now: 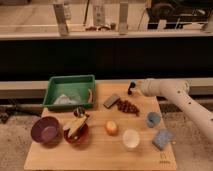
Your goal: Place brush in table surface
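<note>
My gripper (131, 89) is at the end of the white arm, which reaches in from the right. It hovers well above the light tan table surface (100, 152), just behind the dark red grape cluster (128, 106). The tip of the gripper is a small dark shape. The brush may be part of that shape, but I cannot tell it apart from the gripper. No separate brush shows lying on the table.
A green bin (70, 91) stands at the back left. A flat grey block (111, 101) lies left of the grapes. An orange fruit (111, 128), white cup (131, 138), blue cup (153, 119), blue sponge (162, 139), purple bowl (46, 131) and red bowl (76, 132) fill the front.
</note>
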`<state>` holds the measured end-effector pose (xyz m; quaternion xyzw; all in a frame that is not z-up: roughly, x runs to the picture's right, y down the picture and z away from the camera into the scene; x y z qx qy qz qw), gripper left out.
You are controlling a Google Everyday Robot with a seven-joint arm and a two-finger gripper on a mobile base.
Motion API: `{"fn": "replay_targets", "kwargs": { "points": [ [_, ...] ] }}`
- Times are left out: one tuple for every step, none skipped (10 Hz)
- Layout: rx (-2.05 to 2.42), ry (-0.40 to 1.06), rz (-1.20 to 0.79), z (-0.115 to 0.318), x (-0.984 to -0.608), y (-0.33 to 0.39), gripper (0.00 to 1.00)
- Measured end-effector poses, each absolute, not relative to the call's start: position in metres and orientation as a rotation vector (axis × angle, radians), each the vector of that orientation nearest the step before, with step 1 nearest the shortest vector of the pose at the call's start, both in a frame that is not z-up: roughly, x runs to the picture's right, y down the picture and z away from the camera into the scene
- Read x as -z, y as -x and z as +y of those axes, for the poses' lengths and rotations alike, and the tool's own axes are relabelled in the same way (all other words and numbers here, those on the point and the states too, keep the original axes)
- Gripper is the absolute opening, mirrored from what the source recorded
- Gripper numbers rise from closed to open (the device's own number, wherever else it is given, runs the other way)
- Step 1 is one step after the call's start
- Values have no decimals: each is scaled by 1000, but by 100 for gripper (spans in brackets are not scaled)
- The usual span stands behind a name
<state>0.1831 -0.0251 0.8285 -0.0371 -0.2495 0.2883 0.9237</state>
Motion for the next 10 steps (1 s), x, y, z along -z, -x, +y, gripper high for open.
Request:
{"fn": "replay_targets", "kwargs": {
  "points": [
    [-598, 80, -523, -24, -833, -183, 0],
    [-607, 81, -530, -23, -836, -185, 0],
    [-617, 83, -539, -21, -840, -185, 0],
    [-622, 83, -544, -20, -842, -185, 0],
    [-627, 89, -543, -19, -842, -186, 0],
    [-635, 96, -542, -15, -845, -189, 0],
    [-646, 101, -538, -11, -847, -192, 0],
    [-659, 107, -533, -7, -848, -196, 0],
    [-668, 114, -521, -2, -848, -201, 0],
    [-676, 121, -505, 0, -848, -205, 3]
  ]
}}
